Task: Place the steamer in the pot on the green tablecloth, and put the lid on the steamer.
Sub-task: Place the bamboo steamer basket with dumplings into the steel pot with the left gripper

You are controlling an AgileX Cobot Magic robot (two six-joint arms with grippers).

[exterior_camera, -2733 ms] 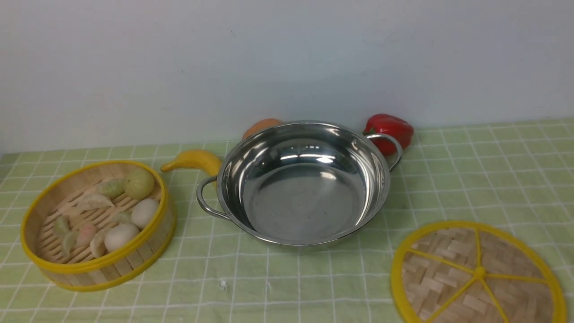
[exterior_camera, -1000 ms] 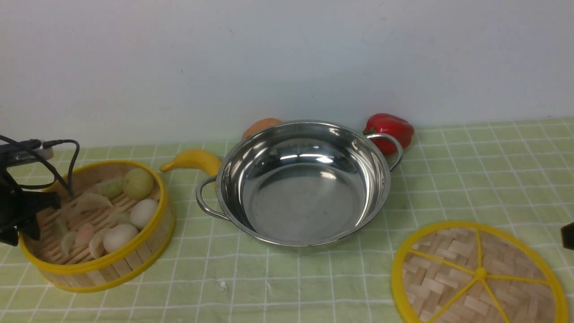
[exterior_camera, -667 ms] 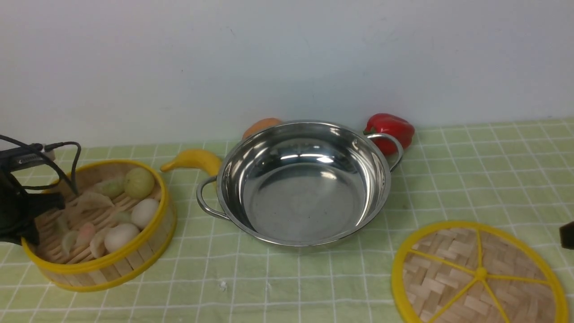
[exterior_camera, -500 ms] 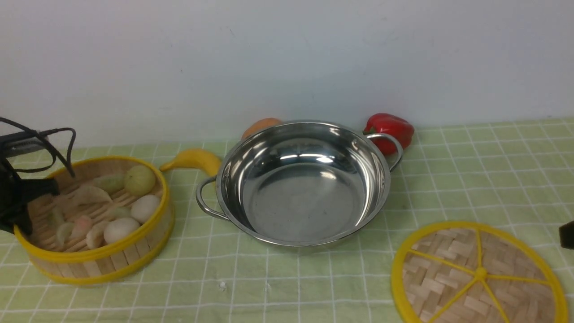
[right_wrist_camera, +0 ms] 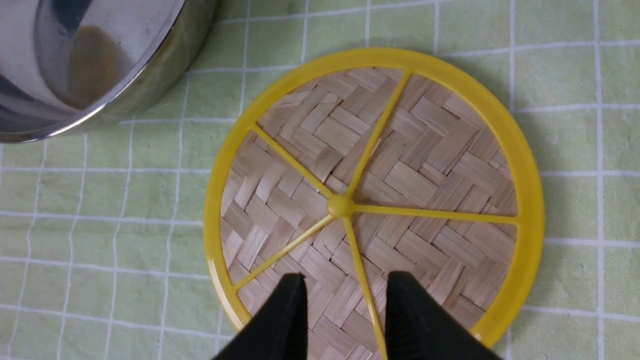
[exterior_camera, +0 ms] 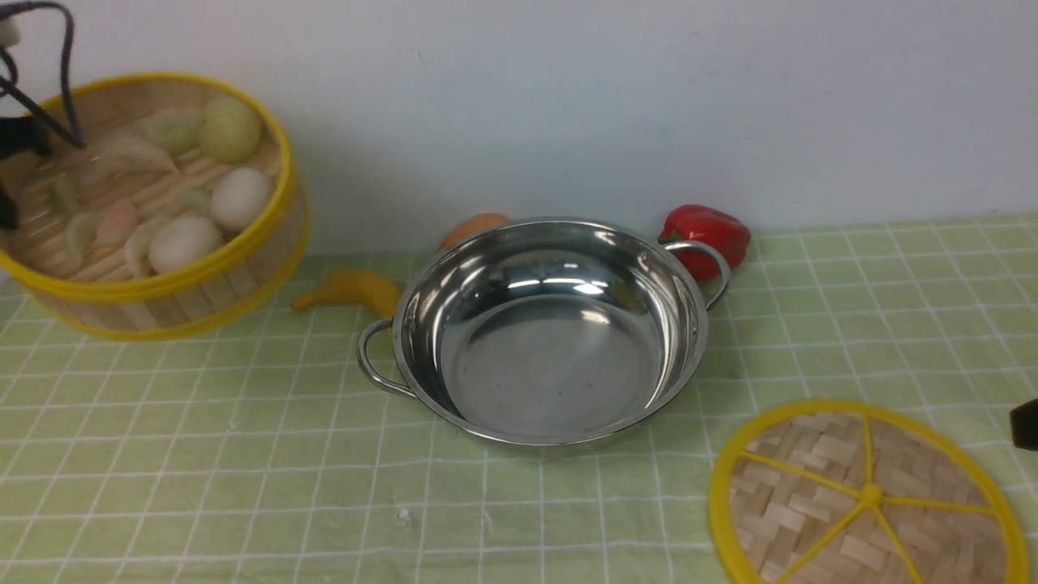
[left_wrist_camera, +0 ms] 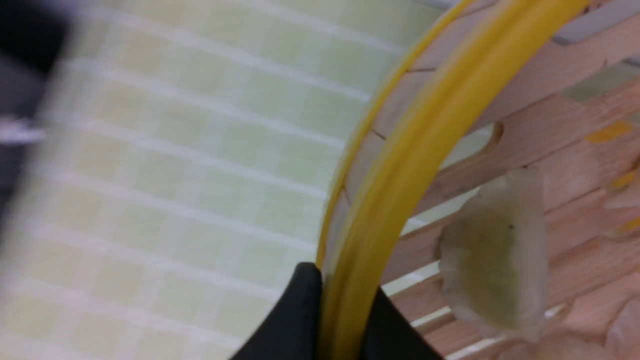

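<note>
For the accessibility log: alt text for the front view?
A round bamboo-slat steamer with yellow rims, filled with toy dumplings, hangs at upper left, its rim pinched by the left gripper. An empty shiny steel pot sits centre on the pale green checked tablecloth; a flat woven-bamboo lid with yellow rim lies lower right.

On my left gripper (left_wrist_camera: 340,312) I see 2 matte black fingers (left_wrist_camera: 295,325) that taper to blunt wedge tips. Thin black cables (exterior_camera: 65,65) loop off it in the front view. My right gripper (right_wrist_camera: 345,300) has 2 matching smooth black wedges.
</note>
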